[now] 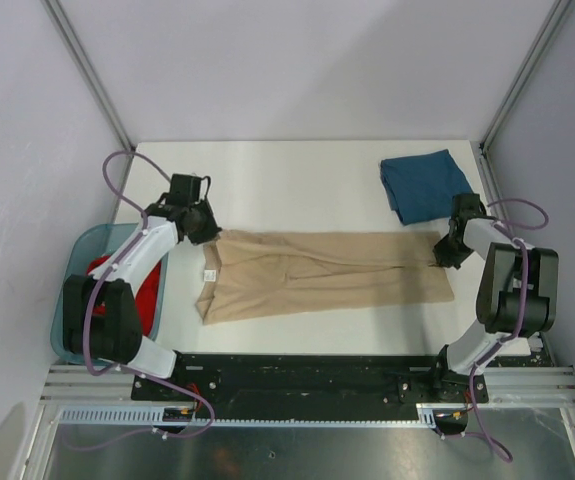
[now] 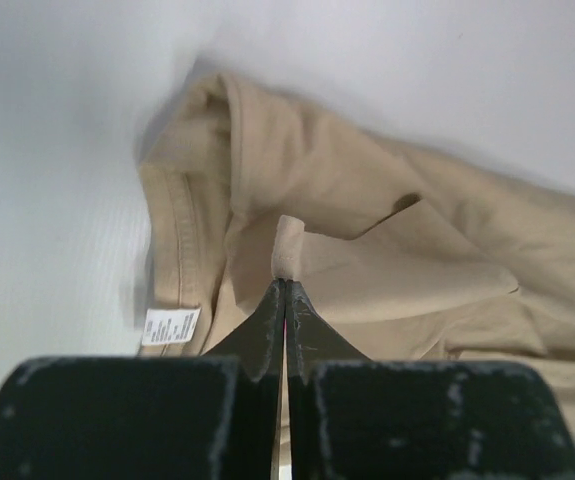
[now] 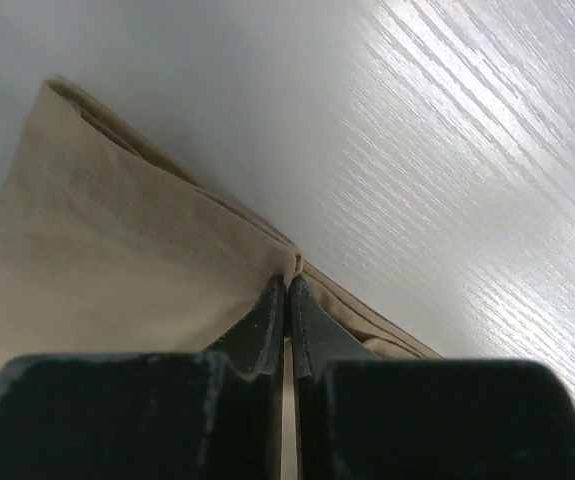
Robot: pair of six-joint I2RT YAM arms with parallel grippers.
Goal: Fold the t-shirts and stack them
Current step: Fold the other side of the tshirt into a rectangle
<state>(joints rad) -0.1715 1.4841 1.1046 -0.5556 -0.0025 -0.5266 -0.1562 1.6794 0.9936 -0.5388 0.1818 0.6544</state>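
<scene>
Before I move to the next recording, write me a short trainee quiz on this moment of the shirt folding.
1. True or false: the left end effector and the right end effector are each shut on the tan t-shirt.
2. Which garment shows in the translucent bin at the left edge of the table?
3. Where does the folded teal-blue t-shirt lie? A. in the bin B. at the table's far right corner C. under the tan t-shirt
Key: 1 true; 2 the red t-shirt; 3 B.
</scene>
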